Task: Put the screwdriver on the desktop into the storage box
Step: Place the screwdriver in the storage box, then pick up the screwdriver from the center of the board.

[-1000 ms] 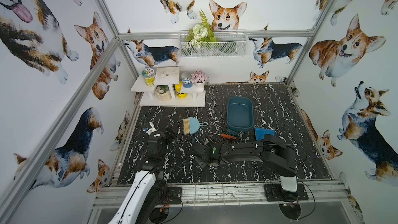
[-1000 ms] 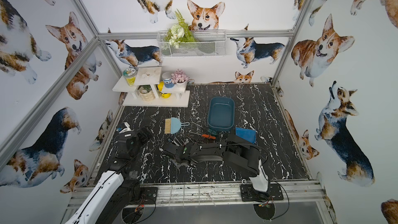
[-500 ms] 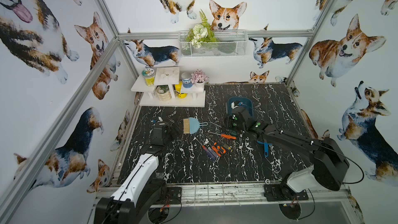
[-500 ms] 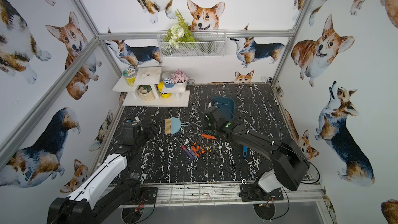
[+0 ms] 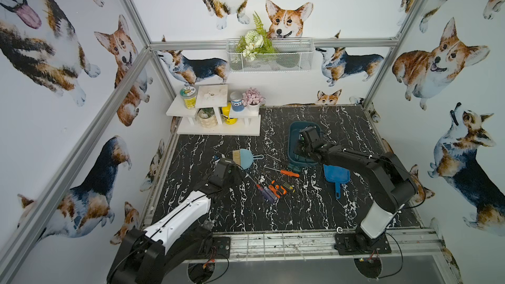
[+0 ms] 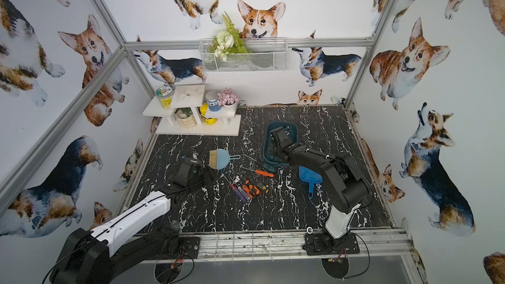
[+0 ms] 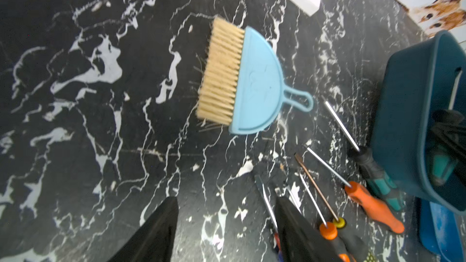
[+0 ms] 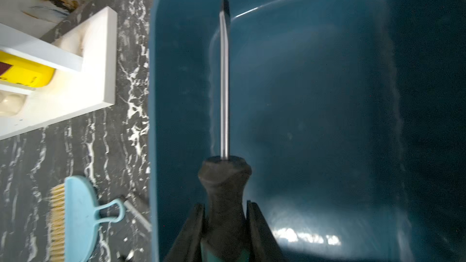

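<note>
The right gripper [image 8: 225, 212] is hanging over the storage box [image 8: 327, 97], its fingers pinching the dark handle of a flat-blade screwdriver [image 8: 224, 84], whose shaft is pointing along the box's inside, above its floor. The left gripper [image 7: 226, 200] is hovering over the desktop [image 5: 246, 214], well apart from the box, its fingers standing spread with nothing between them. Other tools are lying on the desktop: a teal-handled screwdriver [image 7: 378, 177] just beside the box wall, an orange-handled screwdriver [image 5: 289, 173] near it, a cluster of screwdrivers [image 5: 269, 188] farther from the box. A pale-blue brush [image 5: 241, 157] is lying near the box.
</note>
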